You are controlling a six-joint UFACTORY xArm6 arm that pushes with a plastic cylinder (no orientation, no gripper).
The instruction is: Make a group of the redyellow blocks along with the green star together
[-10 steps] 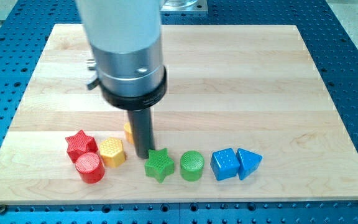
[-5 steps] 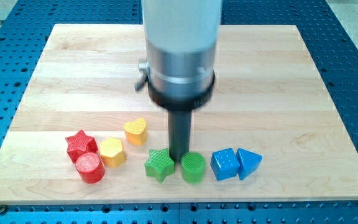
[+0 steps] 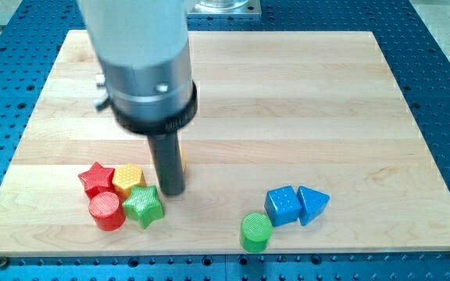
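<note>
My tip (image 3: 171, 191) rests just beside the green star (image 3: 144, 206).

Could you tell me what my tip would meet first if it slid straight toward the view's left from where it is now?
Most likely the green star, which sits just left and slightly below my tip, with the yellow hexagon block right behind it. Depth is hard to judge, so my tip could graze either first.

The pale wooden table (image 3: 303, 94) carries a red star block (image 3: 95, 178), yellow hexagonal block (image 3: 128, 179), red cylinder block (image 3: 106, 211), green star block (image 3: 144, 206), green cylinder block (image 3: 256, 232), blue cube block (image 3: 282, 205) and blue triangular block (image 3: 313, 204).
</note>
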